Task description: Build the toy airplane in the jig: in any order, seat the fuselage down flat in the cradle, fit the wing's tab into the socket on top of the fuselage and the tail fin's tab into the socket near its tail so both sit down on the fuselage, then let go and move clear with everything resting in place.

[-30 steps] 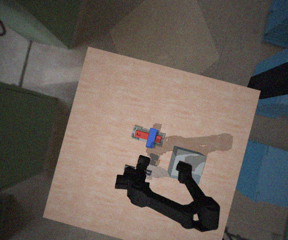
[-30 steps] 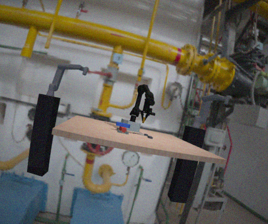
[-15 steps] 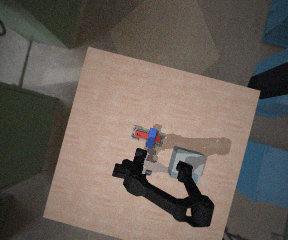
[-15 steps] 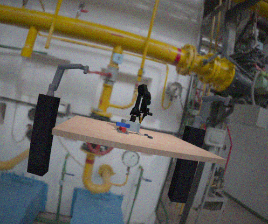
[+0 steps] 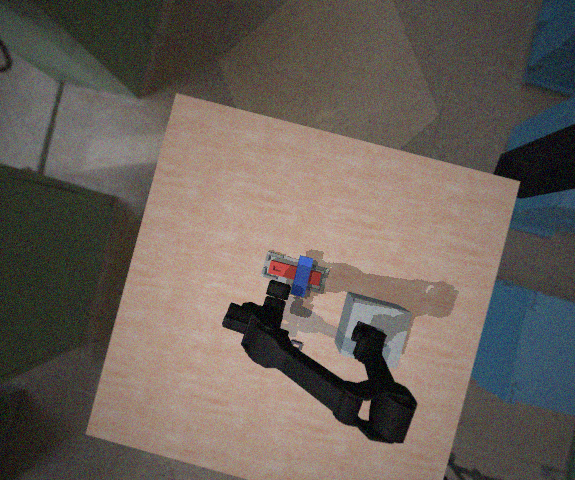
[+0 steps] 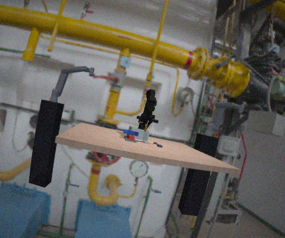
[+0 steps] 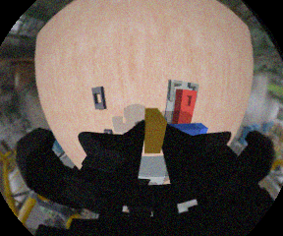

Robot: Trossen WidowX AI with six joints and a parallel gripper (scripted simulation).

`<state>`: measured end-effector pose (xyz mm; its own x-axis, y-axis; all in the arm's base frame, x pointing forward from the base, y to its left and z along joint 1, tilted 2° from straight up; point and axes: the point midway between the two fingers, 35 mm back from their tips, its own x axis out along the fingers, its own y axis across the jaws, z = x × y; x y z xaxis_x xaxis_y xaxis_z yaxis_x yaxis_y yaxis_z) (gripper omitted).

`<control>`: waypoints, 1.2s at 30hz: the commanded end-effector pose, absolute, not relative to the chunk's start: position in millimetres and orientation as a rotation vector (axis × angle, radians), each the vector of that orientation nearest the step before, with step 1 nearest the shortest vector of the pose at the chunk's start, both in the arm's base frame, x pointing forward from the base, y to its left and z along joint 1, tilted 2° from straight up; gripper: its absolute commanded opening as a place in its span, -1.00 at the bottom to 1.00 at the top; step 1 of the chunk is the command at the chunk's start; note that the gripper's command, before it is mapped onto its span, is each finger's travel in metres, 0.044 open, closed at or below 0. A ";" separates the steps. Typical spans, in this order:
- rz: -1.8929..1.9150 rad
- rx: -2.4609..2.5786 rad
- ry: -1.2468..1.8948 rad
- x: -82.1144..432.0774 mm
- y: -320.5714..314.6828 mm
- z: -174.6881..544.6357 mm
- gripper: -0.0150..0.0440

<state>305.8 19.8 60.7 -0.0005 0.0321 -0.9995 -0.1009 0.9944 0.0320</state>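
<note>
The red fuselage (image 5: 281, 269) (image 6: 130, 137) (image 7: 182, 112) lies in the grey cradle (image 5: 266, 264) (image 7: 170, 100). The blue wing (image 5: 303, 276) (image 6: 130, 132) (image 7: 196, 129) lies across the top of the fuselage; its tab is hidden. A dark socket slot shows near the fuselage's uncovered end. My gripper (image 6: 145, 125) (image 7: 150, 123) is shut on the ochre tail fin (image 6: 145, 128) (image 7: 154, 123), which points down from the fingers. It is above the table, beside the cradle. In the top view the wrist hides the fin.
A dark grey slotted holder (image 7: 101, 106) (image 6: 159, 145) lies on the table (image 5: 215, 206) (image 6: 98, 142). A smaller one (image 5: 296, 343) (image 7: 108, 131) is partly hidden by the arm. A pale grey block (image 5: 395, 324) (image 6: 144, 135) stands at the arm's base, near the cradle.
</note>
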 end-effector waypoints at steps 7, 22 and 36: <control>0.109 -0.069 1.562 320.4 -8.2 54.5 -0.49; 0.106 -0.072 1.563 333.3 -51.3 43.3 -0.49; 0.121 -0.086 1.562 339.5 -85.3 32.9 -0.49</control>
<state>337.2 -79.4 33.4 -0.0010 0.0285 -0.9996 -0.1207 0.9923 0.0284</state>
